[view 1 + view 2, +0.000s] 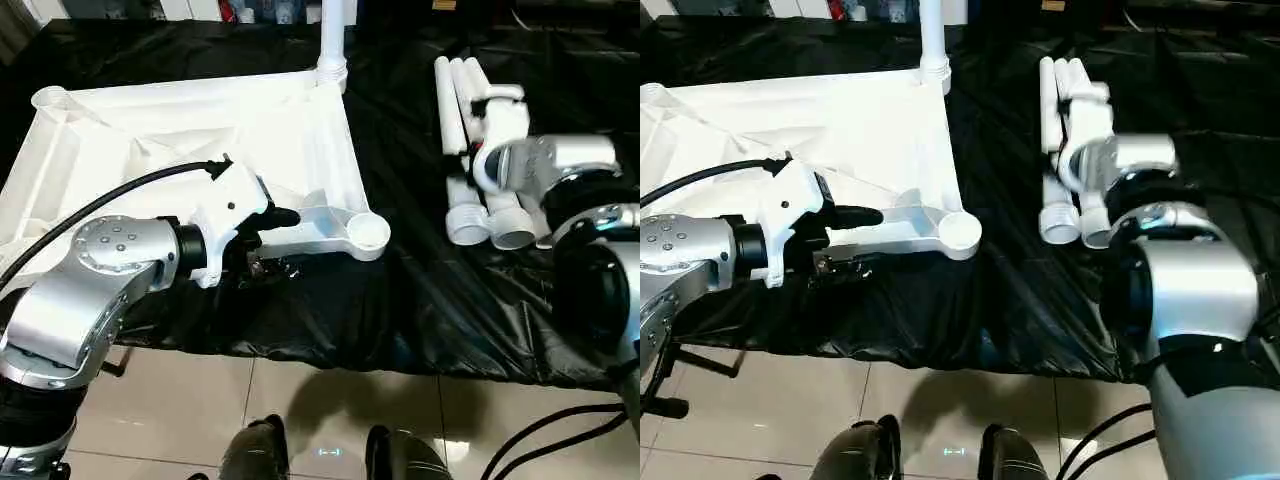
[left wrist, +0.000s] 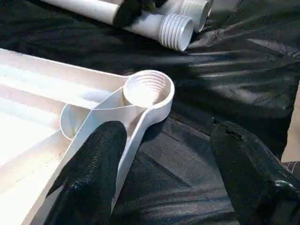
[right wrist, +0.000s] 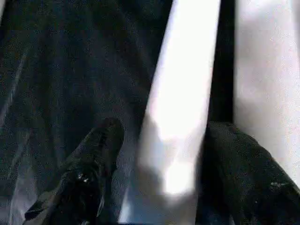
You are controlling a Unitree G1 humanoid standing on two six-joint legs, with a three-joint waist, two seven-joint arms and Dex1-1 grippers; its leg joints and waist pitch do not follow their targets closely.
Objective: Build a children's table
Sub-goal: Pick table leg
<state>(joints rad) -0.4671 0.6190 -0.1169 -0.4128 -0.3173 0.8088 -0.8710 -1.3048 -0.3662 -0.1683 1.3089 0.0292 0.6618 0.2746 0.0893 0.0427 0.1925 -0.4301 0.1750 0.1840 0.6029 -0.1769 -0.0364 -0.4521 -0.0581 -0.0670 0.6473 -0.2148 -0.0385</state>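
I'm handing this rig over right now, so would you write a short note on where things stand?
Left gripper: open, straddling the edge of the tabletop by its near corner socket, which is empty.
Right gripper: around one loose leg, one finger on each side; whether it is gripped I cannot tell.
Tabletop lies underside up on the black cloth.
Done: one leg stands in the far corner socket.
Left: the loose legs beside the top, still to be fitted.
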